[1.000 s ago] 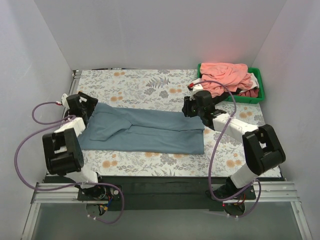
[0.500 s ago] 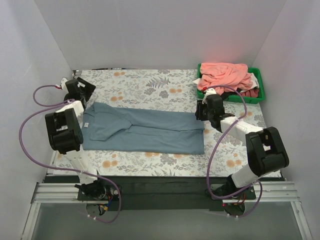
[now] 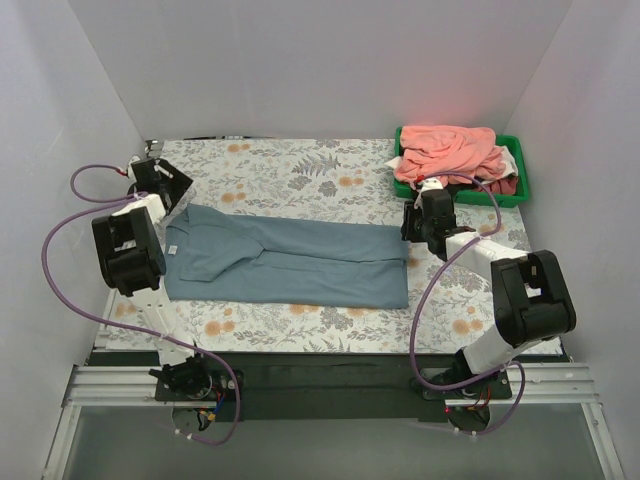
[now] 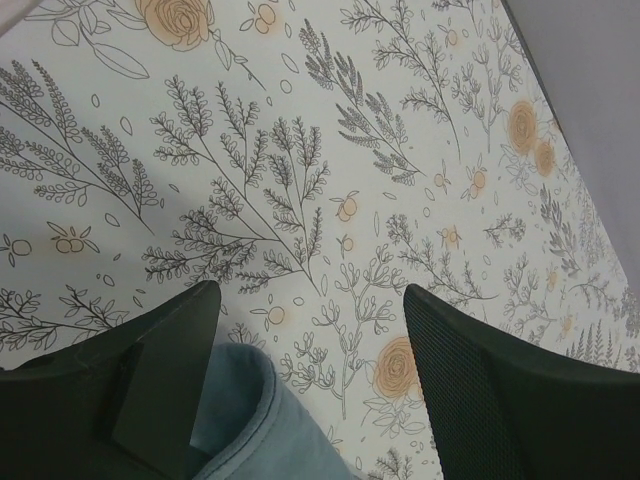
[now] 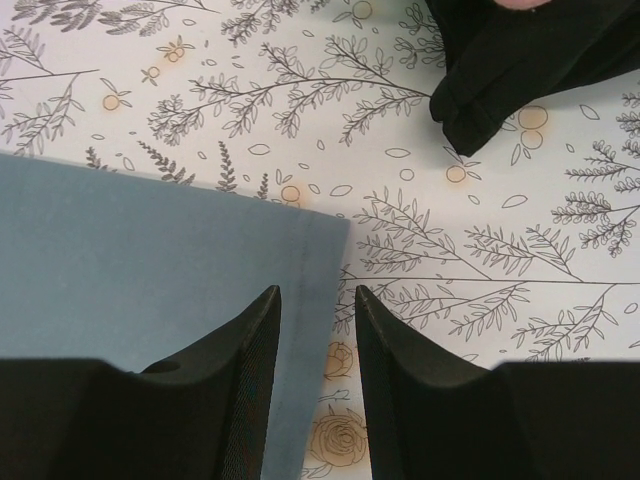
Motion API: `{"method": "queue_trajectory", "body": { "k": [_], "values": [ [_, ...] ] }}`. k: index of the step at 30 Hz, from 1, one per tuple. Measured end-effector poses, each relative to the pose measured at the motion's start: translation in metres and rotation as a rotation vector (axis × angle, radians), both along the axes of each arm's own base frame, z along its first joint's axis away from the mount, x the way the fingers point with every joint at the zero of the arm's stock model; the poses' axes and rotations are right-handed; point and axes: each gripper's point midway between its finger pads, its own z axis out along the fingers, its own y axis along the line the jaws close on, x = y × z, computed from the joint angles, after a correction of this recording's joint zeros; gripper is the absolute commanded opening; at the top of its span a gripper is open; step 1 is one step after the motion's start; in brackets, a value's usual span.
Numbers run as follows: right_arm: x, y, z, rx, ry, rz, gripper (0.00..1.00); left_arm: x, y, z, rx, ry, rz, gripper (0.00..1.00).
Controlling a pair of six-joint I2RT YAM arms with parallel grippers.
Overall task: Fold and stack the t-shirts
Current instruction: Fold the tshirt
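Observation:
A large grey-blue t-shirt (image 3: 300,262) lies flat on the table, folded into a long band. Its collar end is at the left. My left gripper (image 3: 172,195) hovers open at the shirt's far left corner. In the left wrist view, the rolled collar edge (image 4: 255,430) sits by the left finger (image 4: 160,380), not pinched. My right gripper (image 3: 410,230) is at the far right corner. It (image 5: 317,292) stands open with a narrow gap, straddling the hem of the shirt (image 5: 130,260). Salmon-pink t-shirts (image 3: 450,150) are piled in the bin.
A green bin (image 3: 524,186) stands at the back right and also holds dark red and black pieces. A black cloth (image 5: 520,50) lies just beyond the right gripper. The grey floral table cover (image 3: 290,175) is bordered by white walls on three sides.
The left arm has swung from over the shirt's collar end out to the far left corner, its jaws narrowing a little. The right gripper has shifted right to the shirt's right edge.

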Motion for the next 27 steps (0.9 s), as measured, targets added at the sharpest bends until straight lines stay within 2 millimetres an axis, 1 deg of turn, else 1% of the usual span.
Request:
{"method": "queue_trajectory", "body": {
  "k": [3,9,12,15,20,23,25,27],
  "values": [
    [0.000,-0.004,-0.007,-0.006,0.018,-0.010,0.43,-0.001,-0.002,-0.001,0.000,0.007,-0.014,0.73],
    [-0.001,-0.003,-0.037,-0.013,0.100,-0.008,0.43,-0.003,-0.004,-0.004,0.009,0.019,-0.038,0.72],
    [0.005,0.000,-0.037,0.003,0.095,-0.006,0.43,-0.004,-0.004,-0.005,0.014,0.025,-0.045,0.72],
    [0.006,0.002,-0.038,0.007,0.095,-0.007,0.41,-0.005,-0.004,-0.006,0.020,0.030,-0.052,0.71],
    [0.011,0.004,-0.039,0.020,0.092,-0.003,0.26,-0.008,-0.005,-0.010,0.025,0.054,-0.063,0.66],
    [0.011,0.006,-0.039,0.033,0.092,0.001,0.21,-0.008,-0.005,-0.017,0.026,0.075,-0.071,0.62],
    [0.011,0.008,-0.039,0.039,0.093,0.003,0.19,-0.010,-0.005,-0.023,0.027,0.091,-0.075,0.57],
    [0.012,0.008,-0.039,0.043,0.094,0.004,0.19,-0.011,-0.006,-0.030,0.023,0.106,-0.081,0.54]
  ]
}}
